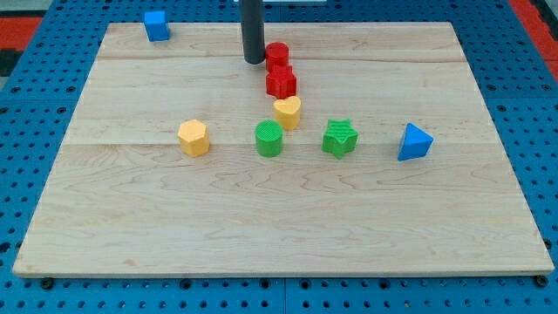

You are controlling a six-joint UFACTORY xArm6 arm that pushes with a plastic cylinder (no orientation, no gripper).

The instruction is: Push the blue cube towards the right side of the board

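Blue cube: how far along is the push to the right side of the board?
Nothing looks done yet: the blue cube sits at the board's top-left corner. In hand: my tip is well to the cube's right, just left of the red cylinder, not touching the cube. Left: get the tip round to the cube's left side, then push it the whole way right.

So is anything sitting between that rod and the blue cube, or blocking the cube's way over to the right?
Nothing lies between my tip and the blue cube; the wood there is bare. The cube's way right is not clear: my rod stands close to that line, and the red cylinder sits just beyond it, near the line, perhaps just below it.
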